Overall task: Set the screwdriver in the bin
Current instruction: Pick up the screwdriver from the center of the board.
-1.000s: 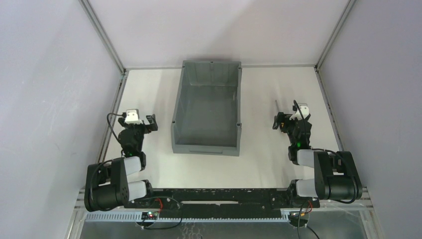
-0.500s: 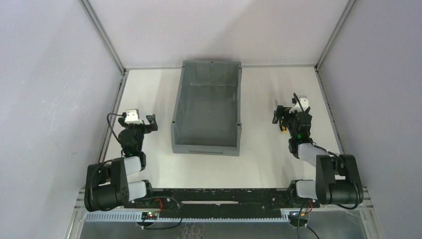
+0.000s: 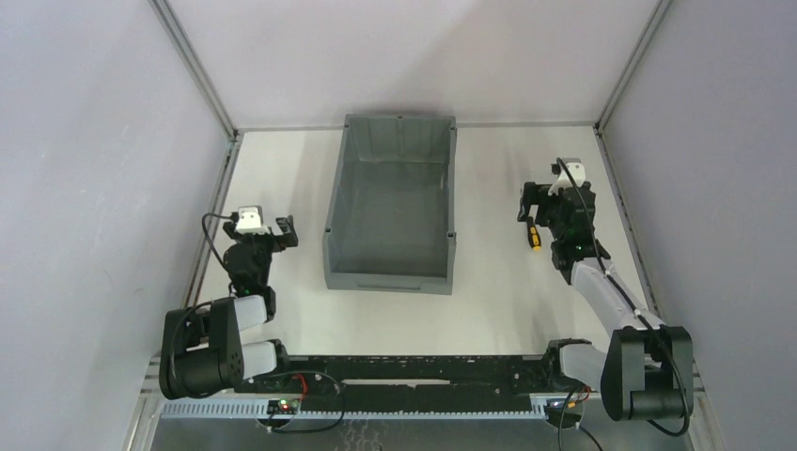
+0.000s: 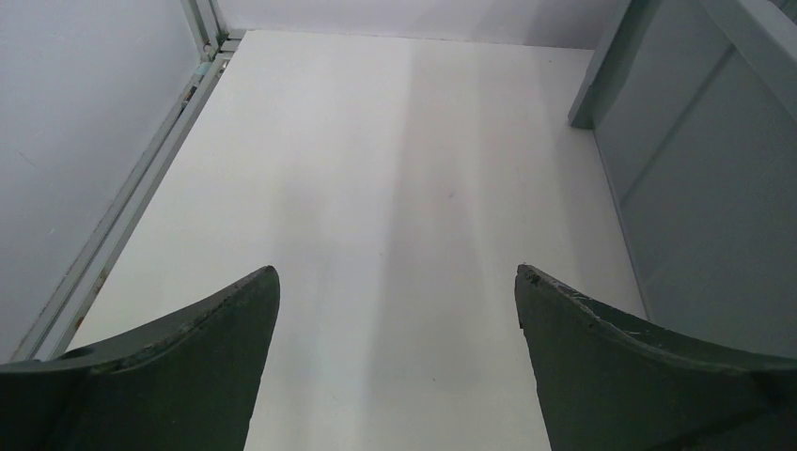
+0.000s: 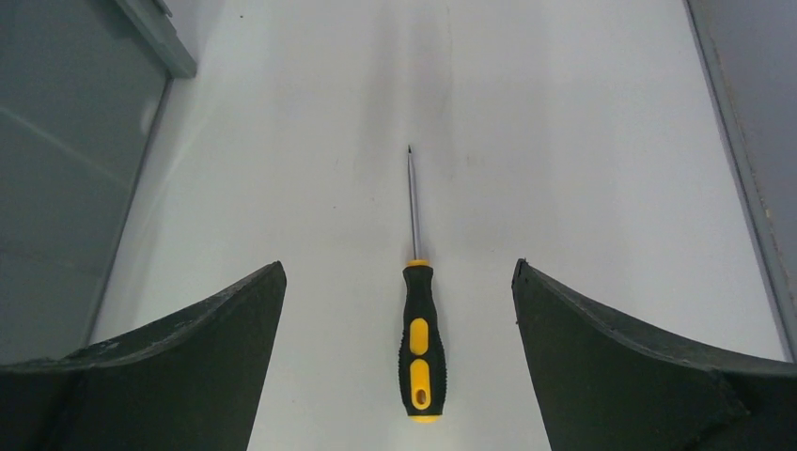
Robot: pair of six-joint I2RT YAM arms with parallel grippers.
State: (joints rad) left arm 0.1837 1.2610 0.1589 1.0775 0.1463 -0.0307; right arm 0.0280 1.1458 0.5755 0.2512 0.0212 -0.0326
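Note:
The screwdriver (image 5: 419,338), black and yellow handled, lies flat on the white table with its thin shaft pointing away from me. My right gripper (image 5: 397,266) hovers over it, open wide, with the handle centred between its fingers (image 5: 207,348) and touching neither. From above, the handle of the screwdriver (image 3: 534,237) peeks out beside the right gripper (image 3: 553,209), to the right of the grey bin (image 3: 388,274), which holds nothing that I can see. My left gripper (image 3: 256,235) rests left of the bin, open and holding nothing.
The bin's outer wall (image 4: 695,188) rises to the right of the left gripper (image 4: 397,271), and the same bin (image 5: 66,169) shows at the left of the right wrist view. A metal frame rail (image 3: 620,202) runs along the table's right edge, near the right arm.
The right arm has reached further from its base, carrying its open gripper over the screwdriver's handle; the yellow handle now shows. The left arm and the bin have not moved.

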